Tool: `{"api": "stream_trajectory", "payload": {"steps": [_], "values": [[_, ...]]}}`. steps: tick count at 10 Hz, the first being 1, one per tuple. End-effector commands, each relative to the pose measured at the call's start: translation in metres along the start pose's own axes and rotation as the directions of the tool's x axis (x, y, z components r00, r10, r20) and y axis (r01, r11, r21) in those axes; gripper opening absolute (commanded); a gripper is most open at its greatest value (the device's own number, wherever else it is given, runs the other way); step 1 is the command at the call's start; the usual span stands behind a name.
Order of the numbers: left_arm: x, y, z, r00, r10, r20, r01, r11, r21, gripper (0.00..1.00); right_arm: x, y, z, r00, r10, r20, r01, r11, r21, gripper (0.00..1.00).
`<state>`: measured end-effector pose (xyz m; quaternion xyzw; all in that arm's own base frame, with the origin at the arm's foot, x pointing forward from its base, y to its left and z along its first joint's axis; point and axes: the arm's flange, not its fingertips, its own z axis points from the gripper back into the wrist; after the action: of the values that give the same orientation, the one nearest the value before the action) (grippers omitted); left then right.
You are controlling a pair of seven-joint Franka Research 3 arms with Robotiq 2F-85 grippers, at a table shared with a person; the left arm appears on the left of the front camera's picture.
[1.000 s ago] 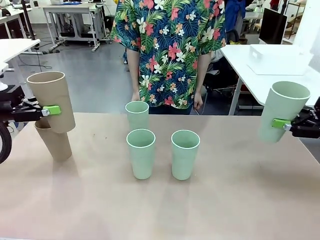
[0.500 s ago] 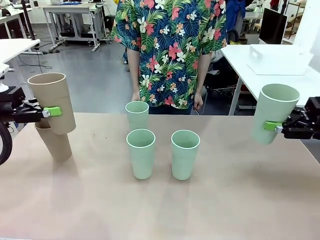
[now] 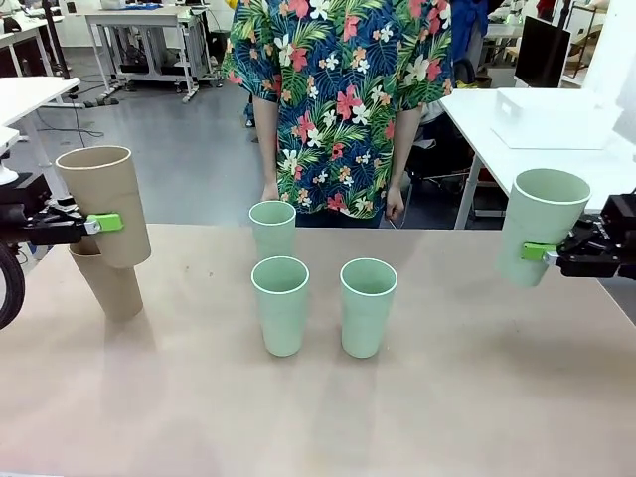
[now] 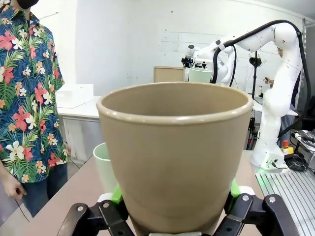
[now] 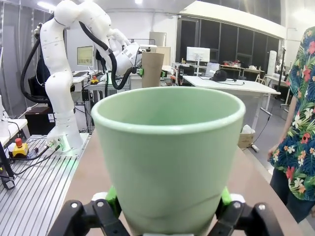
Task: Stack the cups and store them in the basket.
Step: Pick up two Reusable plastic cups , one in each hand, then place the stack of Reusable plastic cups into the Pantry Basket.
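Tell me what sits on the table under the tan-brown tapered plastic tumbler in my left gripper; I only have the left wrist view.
Observer: A second tan-brown tapered plastic tumbler stands upright there. The held tumbler overlaps its rim from the front; I cannot tell whether it is nested.
Operator: How many mint ones are standing?
Observer: Three pale mint green plastic tumblers, upright: one behind, two in front.
Operator: How does the right arm hold its cup?
Observer: The right gripper is shut on a fourth mint tumbler, green pads on both sides of its lower wall.
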<state>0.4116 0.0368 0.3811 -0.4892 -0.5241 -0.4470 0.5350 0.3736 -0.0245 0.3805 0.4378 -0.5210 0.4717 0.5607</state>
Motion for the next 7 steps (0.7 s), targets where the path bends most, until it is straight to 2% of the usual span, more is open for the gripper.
{"api": "stream_trajectory", "payload": {"steps": [1,7], "values": [[0.0011,-0.0001,0.0,1.0,-0.003,0.0,0.003,1.0,0.0,0.85,0.0017,0.0,0.0005,1.0,0.009,-0.001,-0.009,1.0,-0.002,0.85],[0.0011,-0.0001,0.0,1.0,-0.003,0.0,0.003,1.0,0.0,0.85,0.0017,0.0,0.0005,1.0,0.009,-0.001,-0.009,1.0,-0.002,0.85]]}}
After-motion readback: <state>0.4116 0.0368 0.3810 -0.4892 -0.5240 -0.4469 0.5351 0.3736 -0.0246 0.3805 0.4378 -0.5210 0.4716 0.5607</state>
